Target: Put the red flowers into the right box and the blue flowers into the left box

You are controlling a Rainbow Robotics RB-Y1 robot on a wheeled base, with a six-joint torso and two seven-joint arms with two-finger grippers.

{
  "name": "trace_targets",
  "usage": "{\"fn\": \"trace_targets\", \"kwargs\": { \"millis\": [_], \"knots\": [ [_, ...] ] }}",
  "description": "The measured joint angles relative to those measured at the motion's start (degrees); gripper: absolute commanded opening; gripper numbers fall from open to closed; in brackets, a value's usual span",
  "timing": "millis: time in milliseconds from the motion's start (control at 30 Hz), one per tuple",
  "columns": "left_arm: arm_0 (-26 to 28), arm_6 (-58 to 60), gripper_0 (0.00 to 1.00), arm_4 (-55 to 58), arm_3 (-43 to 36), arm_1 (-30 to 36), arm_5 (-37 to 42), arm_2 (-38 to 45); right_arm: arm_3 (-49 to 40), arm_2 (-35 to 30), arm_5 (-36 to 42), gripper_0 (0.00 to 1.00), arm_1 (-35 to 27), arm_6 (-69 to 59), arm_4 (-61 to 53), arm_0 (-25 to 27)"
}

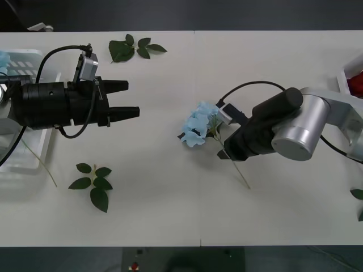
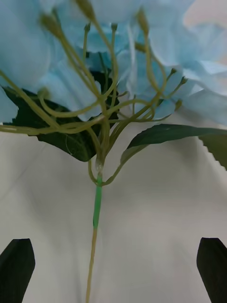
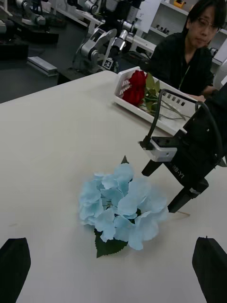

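A blue flower (image 1: 198, 124) lies on the white table at the centre, its thin stem (image 1: 241, 175) trailing toward the front. My right gripper (image 1: 224, 140) is down at the stem just behind the bloom. In the right wrist view its black fingers (image 2: 16, 267) stand open on either side of the stem (image 2: 96, 213), below the blue flower (image 2: 142, 47). My left gripper (image 1: 129, 98) hovers open over the table's left, beside the left box (image 1: 31, 54), which holds another blue flower (image 1: 3, 58). The left wrist view shows the blue flower (image 3: 120, 203), my right gripper (image 3: 158, 191), and a red flower (image 3: 135, 87) in the right box (image 3: 142, 110).
Bloomless green leaf sprigs lie at the back left (image 1: 136, 48), front left (image 1: 93, 181) and far right edge (image 1: 357, 195). A thin stem (image 1: 42, 164) sticks out past the left box's front rim. The right box (image 1: 343, 76) sits at the table's right edge.
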Motion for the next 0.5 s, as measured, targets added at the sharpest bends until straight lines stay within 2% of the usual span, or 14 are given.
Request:
{"fn": "trace_targets", "kwargs": {
  "millis": [233,400,467,500],
  "knots": [
    [0.00,0.02,0.99,0.50,0.00,0.00,0.00,0.00,2.80,0.72,-0.08,1.00,2.04,0.00,1.37,0.00],
    [0.00,0.03,0.99,0.50,0.00,0.00,0.00,0.00,5.60,2.50,-2.85,1.00,3.27,0.00,2.91,0.00],
    [0.00,0.03,1.00,0.50,0.00,0.00,0.00,0.00,6.58,3.31,-2.99,0.95,3.80,0.00,3.51,0.00],
    [0.00,0.03,1.00,0.51,0.00,0.00,0.00,0.00,6.96,3.65,-3.15,0.89,4.02,0.00,3.79,0.00]
  ]
}}
